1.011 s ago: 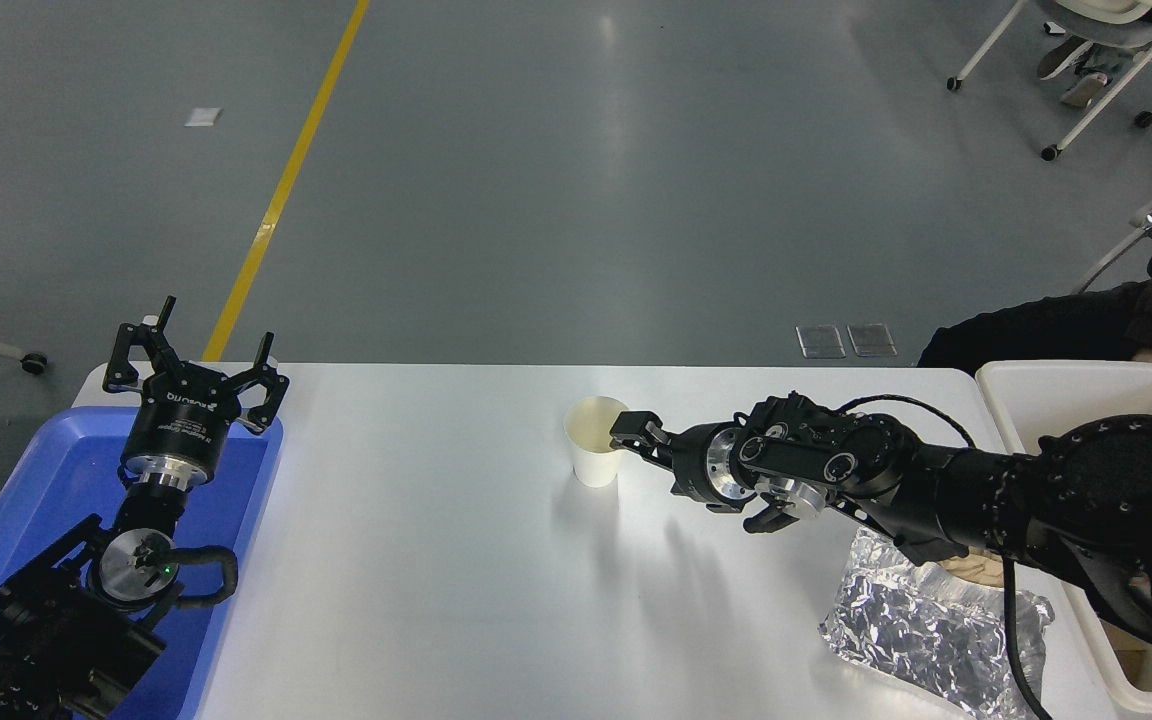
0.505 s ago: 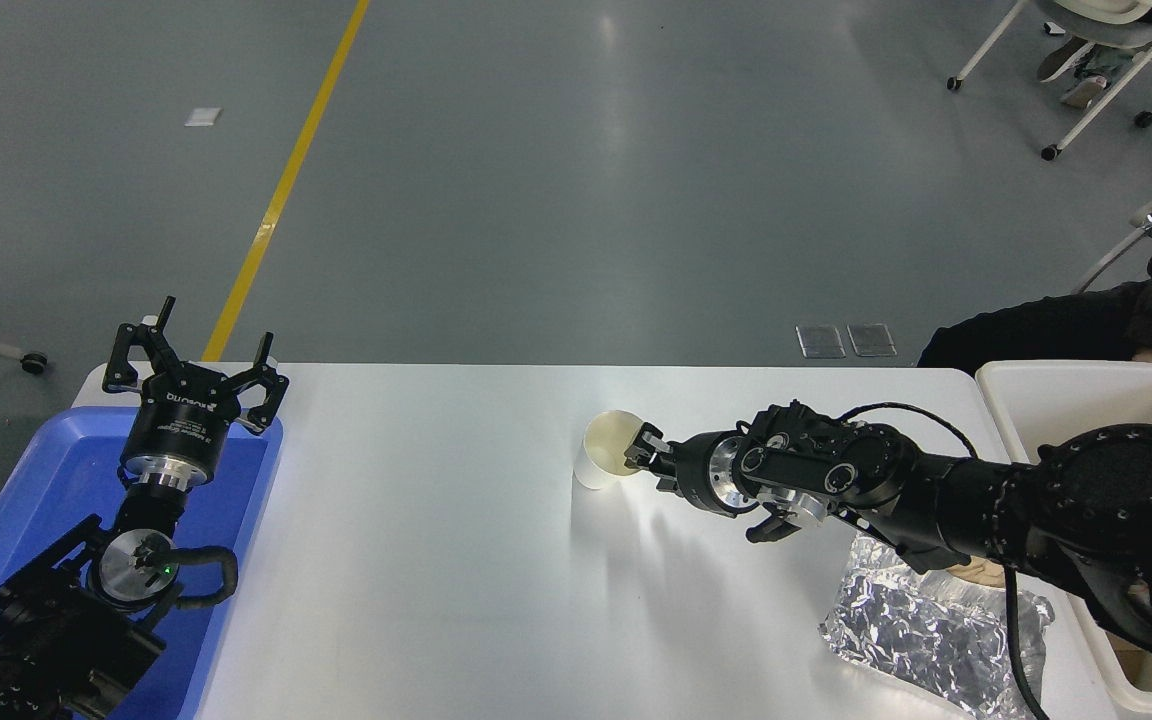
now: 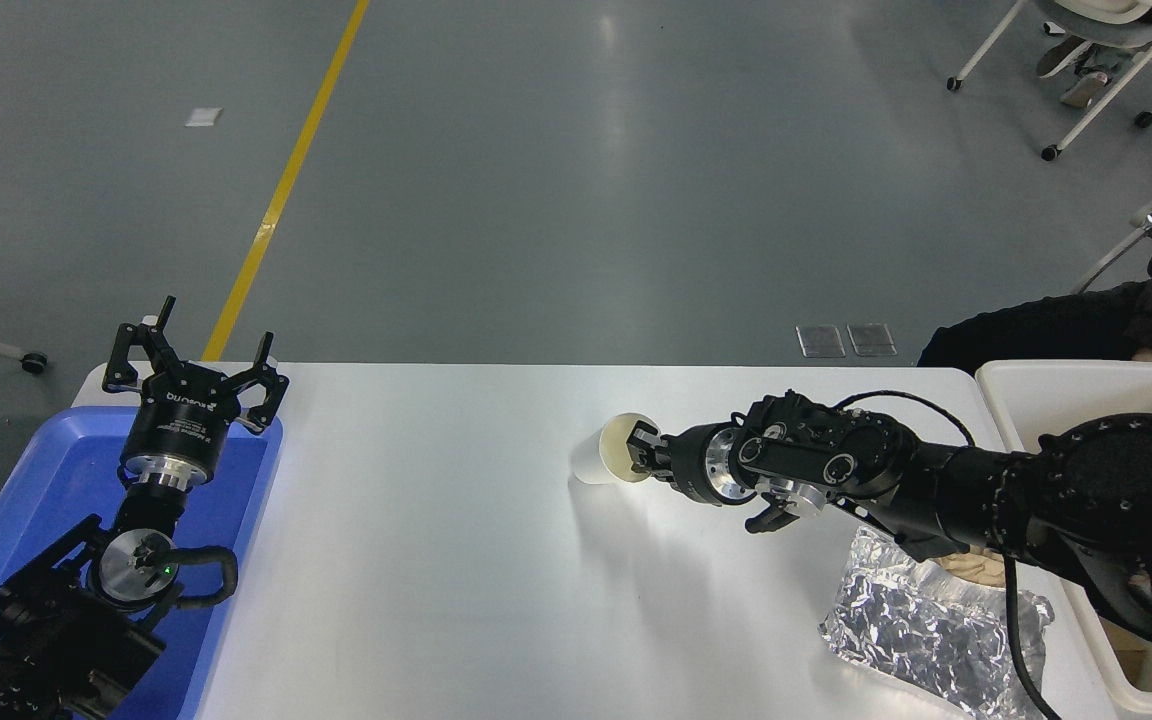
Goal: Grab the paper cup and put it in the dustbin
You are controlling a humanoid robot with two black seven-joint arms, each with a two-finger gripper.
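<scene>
Paper cup (image 3: 598, 462) lies tipped near the table's (image 3: 416, 560) middle, mouth toward me; my right gripper (image 3: 642, 454) pinches its rim, one finger inside, so I judge it can lift. Nearer, crumpled foil (image 3: 926, 625) sits by the right edge. Dustbin (image 3: 1066, 385) waits at the far right corner. My left gripper (image 3: 194, 370) hangs spread and empty over the blue tray (image 3: 46, 470).

A blue tray (image 3: 236, 560) sits at the table's (image 3: 456, 560) left edge. Crumpled foil (image 3: 921, 620) lies near its right corner. A person's dark sleeve (image 3: 1056, 330) and white wheeled chairs (image 3: 1106, 60) show beyond.
</scene>
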